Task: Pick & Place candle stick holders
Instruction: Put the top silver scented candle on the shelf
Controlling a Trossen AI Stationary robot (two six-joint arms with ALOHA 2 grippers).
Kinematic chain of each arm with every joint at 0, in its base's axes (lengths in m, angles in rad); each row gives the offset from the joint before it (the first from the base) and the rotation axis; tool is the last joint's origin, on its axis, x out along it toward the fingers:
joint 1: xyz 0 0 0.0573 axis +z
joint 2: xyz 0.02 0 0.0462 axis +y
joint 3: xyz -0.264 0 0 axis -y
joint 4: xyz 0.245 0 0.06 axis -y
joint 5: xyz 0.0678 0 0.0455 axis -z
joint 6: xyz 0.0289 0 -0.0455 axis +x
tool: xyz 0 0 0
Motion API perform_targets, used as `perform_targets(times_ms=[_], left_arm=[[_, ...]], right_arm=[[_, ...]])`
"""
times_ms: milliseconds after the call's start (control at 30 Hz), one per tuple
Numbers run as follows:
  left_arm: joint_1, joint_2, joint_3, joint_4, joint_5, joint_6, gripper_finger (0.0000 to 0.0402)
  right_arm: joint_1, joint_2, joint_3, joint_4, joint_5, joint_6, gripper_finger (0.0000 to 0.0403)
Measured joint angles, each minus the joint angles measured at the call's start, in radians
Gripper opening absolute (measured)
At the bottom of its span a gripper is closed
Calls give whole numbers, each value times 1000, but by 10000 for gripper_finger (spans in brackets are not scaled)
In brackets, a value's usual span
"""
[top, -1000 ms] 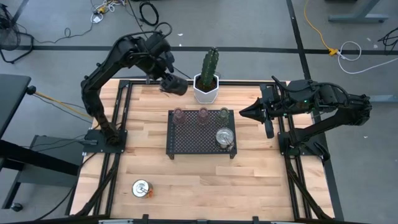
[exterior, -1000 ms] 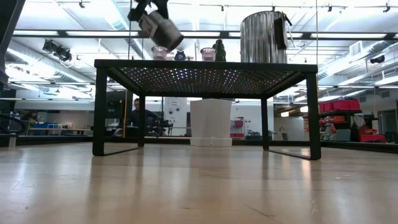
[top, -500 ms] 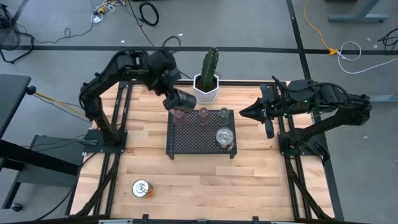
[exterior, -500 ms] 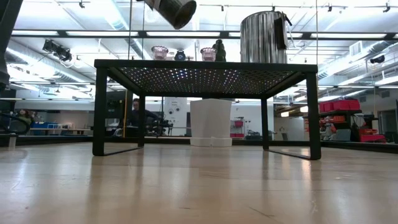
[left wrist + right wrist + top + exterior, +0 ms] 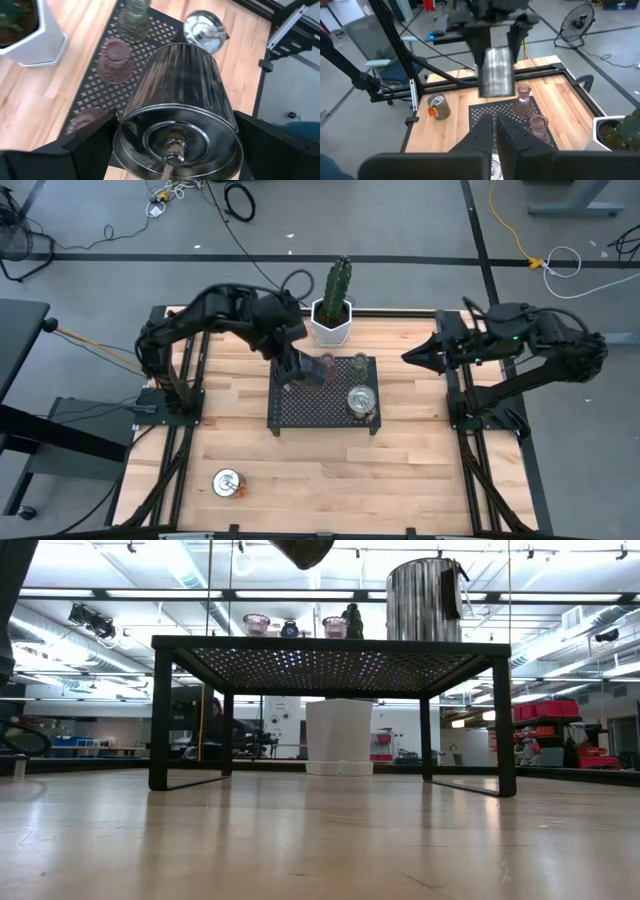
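Your left gripper (image 5: 175,150) has its jaws spread wide around a shiny silver holder (image 5: 177,100), carried at a tilt in the air above the near-left part of the black mesh tray (image 5: 300,408). Your right gripper (image 5: 408,358) waits off to the tray's right with jaws closed and nothing in them.

No readable writing shows on anything.

On the tray, a second silver holder (image 5: 361,400) stands near the right edge. Along the far edge a pinkish glass cup (image 5: 327,364) and a greenish one (image 5: 360,363) stand in a row; the left wrist view also shows a brownish one (image 5: 86,121) beside them. A third silver holder (image 5: 228,482) stands alone on the wooden bench (image 5: 330,470), well apart toward the front left.

Behind the tray, a white pot (image 5: 331,322) holds a cactus (image 5: 337,282). Cables trail over the grey floor (image 5: 400,220) beyond.
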Motion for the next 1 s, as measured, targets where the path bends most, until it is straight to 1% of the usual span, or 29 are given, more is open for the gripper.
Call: perform_targets(times_ms=[200, 467, 867, 1000], left_arm=[[-57, 58, 0, 26, -8, -23, 369], [-111, 154, 0, 18, -10, -32, 369], [-125, 240, 0, 4, -12, -53, 369], [-130, 252, 0, -4, -33, -53, 369]], right_arm=[[0, -40, 0, -10, 20, 0, 23], [0, -49, 0, -42, 31, -17, 23], [0, -46, 0, -77, 25, -55, 23], [0, -46, 0, -76, 25, -59, 23]])
